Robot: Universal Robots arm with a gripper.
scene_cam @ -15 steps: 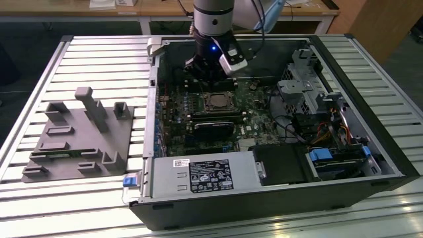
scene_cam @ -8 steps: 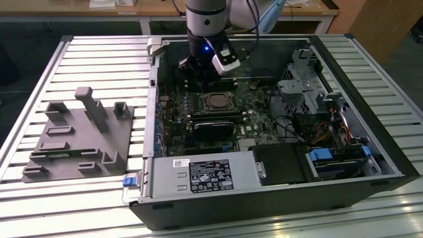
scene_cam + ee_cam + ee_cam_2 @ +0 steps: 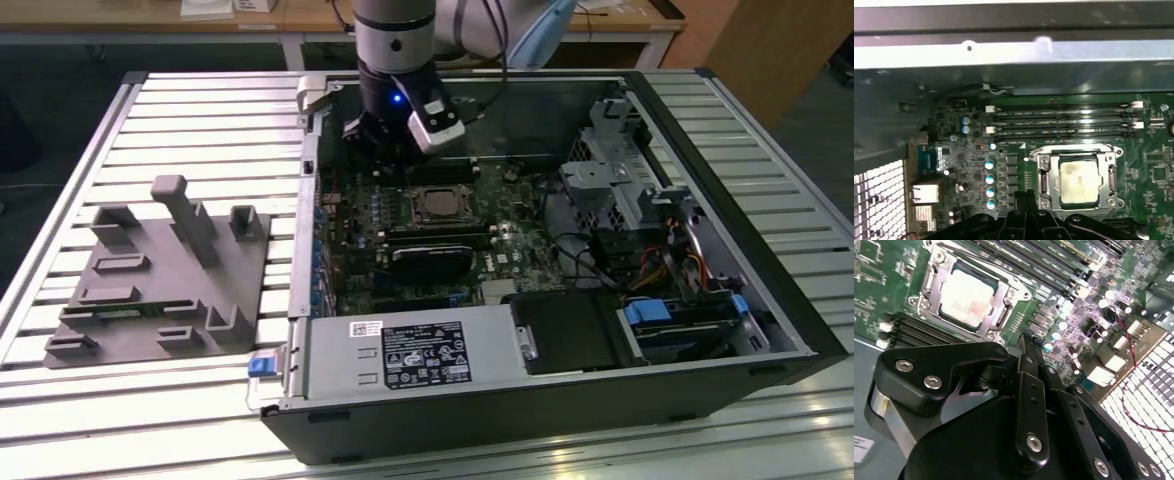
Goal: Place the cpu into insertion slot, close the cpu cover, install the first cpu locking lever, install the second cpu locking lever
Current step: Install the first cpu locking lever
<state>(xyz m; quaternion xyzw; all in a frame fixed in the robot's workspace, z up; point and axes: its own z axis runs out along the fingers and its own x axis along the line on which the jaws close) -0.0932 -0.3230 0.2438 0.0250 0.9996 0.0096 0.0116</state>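
Note:
The cpu (image 3: 434, 206) lies flat in the middle of the green motherboard, its pale metal top (image 3: 965, 296) (image 3: 1079, 183) showing through a square window. The insertion slot is hidden beneath it. The silver cpu cover (image 3: 929, 286) (image 3: 1044, 181) lies down flat around the chip. My black gripper (image 3: 384, 168) hovers just left of the chip, toward the case's left wall. Its fingers (image 3: 1027, 347) (image 3: 1019, 216) meet at the tips, shut, with nothing visible between them. The locking lever on the side away from my gripper lies down along the cover's edge; I cannot tell how the one on the gripper's side stands.
The open computer case (image 3: 747, 300) lies on a slatted metal table. Inside are a labelled silver-grey box (image 3: 407, 355), a drive cage (image 3: 614, 180), coloured cables (image 3: 667, 262) and memory slots (image 3: 1064, 120). A grey fixture block (image 3: 160, 270) sits at the exterior view's left.

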